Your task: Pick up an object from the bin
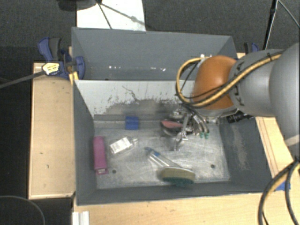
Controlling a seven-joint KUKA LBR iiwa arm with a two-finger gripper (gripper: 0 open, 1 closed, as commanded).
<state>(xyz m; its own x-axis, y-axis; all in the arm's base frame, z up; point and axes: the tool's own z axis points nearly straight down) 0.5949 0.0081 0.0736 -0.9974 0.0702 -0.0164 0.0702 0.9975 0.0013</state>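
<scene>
**A:** What lay closest to the near edge of the bin (pixel 140 50)?

**B:** An oval pad (pixel 177 175), tan on top with green beneath, lay against the near wall toward the right corner. Just behind it a clear tube with a blue tip (pixel 156 156) lay slanted on the floor. By the left wall a pink bar (pixel 99 153) lay lengthwise, with a small white packet (pixel 121 146) near it.

**A:** And the gripper?

**B:** The gripper (pixel 182 137) hung low over the floor, right of the middle, under the orange wrist cover (pixel 213 81). I could not tell whether it was spread or closed, because the metalwork was too tangled to read.

**A:** Which thing was it at?

**B:** A flat pink-red disc (pixel 169 124) sat just on its left, toward the far wall. I could not tell whether they touched, and I saw nothing gripped. Farther left, at the foot of the far wall, a blue block (pixel 132 122) stood well apart from both.

**A:** How would that disc handle?

**B:** It looked light and thin to me, and probably fairly stiff. Lying so low, it offered little height to pinch, and on bare metal it would likely skate away from a one-sided push. I would take it across its narrow width, rim to rim, coming straight down. The far wall was close, so there was little room on that side.
</scene>
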